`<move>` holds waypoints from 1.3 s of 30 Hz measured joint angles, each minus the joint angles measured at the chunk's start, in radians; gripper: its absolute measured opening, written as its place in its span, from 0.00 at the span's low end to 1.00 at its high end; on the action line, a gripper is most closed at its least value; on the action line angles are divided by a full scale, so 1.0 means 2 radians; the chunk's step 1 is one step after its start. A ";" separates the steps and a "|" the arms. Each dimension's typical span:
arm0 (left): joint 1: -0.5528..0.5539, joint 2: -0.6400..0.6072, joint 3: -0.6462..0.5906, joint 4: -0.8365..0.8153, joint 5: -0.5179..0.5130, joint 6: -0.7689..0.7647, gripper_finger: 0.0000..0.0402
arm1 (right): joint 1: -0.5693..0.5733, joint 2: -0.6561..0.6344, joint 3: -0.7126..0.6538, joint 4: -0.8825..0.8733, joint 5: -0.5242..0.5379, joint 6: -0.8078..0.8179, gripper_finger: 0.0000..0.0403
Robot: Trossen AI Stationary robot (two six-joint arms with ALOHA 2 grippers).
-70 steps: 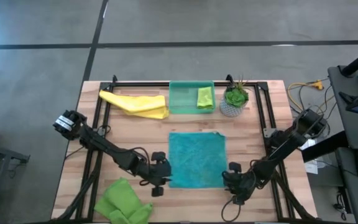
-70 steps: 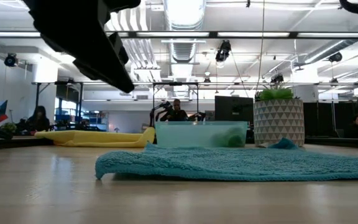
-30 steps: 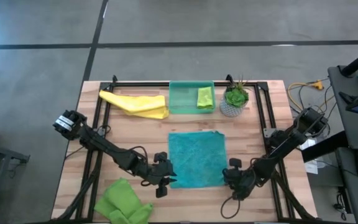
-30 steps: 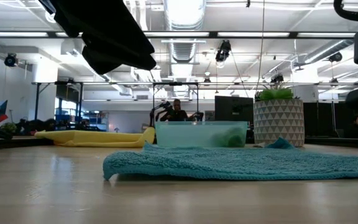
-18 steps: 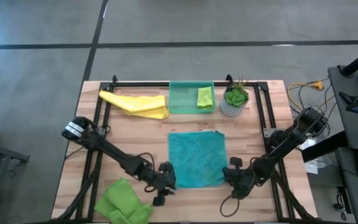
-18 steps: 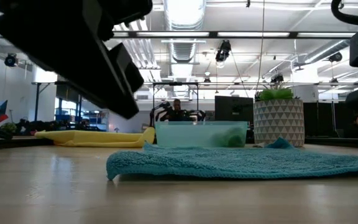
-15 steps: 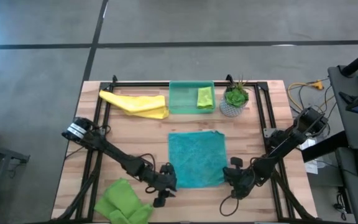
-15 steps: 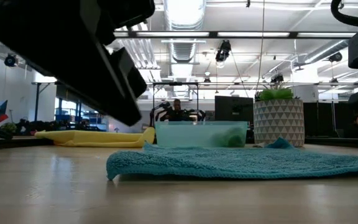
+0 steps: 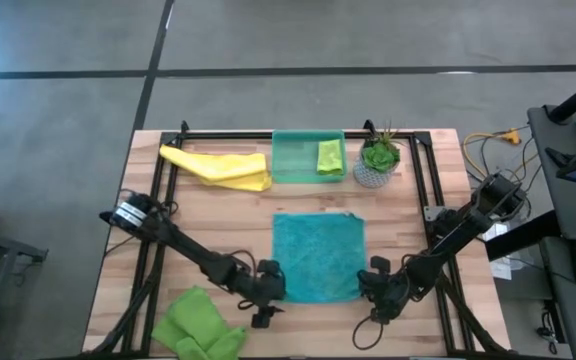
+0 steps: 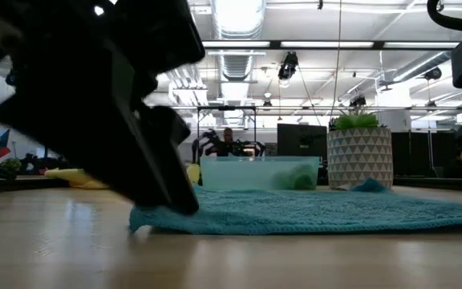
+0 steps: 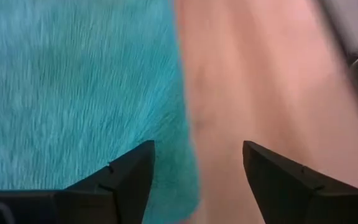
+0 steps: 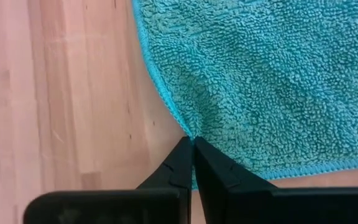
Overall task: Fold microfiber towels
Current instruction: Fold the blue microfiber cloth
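The teal towel lies flat in the middle of the desk. The left end effector sits low at the towel's near left corner. Its two fingers stand apart, one over the towel's edge and one over bare wood, and they hold nothing. The right end effector is at the towel's near right corner. Its fingers are pressed together, pinching the towel's edge.

The green tray sits behind the teal towel, with a small lime towel inside it. The yellow towel lies left of the tray. A plant in a pot stands right of the tray. Another lime towel lies crumpled to the near left of the teal towel.
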 joint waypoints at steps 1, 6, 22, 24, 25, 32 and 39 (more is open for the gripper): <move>0.000 0.005 0.003 -0.004 0.000 -0.001 0.57 | 0.000 0.000 0.000 0.001 0.000 0.003 0.02; 0.000 0.014 0.020 -0.054 -0.018 -0.001 0.57 | 0.000 0.000 0.000 0.004 -0.005 0.008 0.02; -0.006 -0.008 0.040 -0.148 -0.039 0.014 0.02 | 0.000 0.000 0.001 0.007 -0.020 0.015 0.02; -0.006 -0.021 0.044 -0.147 -0.042 0.014 0.02 | 0.000 -0.002 0.001 0.008 -0.023 0.015 0.02; -0.006 -0.030 0.046 -0.145 -0.043 0.014 0.02 | 0.000 -0.004 0.001 0.008 -0.028 0.015 0.02; -0.012 -0.071 0.045 -0.138 -0.030 0.013 0.00 | 0.001 -0.011 0.011 0.016 -0.059 0.015 0.02; -0.022 -0.071 0.044 -0.122 0.022 -0.013 0.00 | 0.002 -0.011 0.041 0.016 -0.088 0.016 0.02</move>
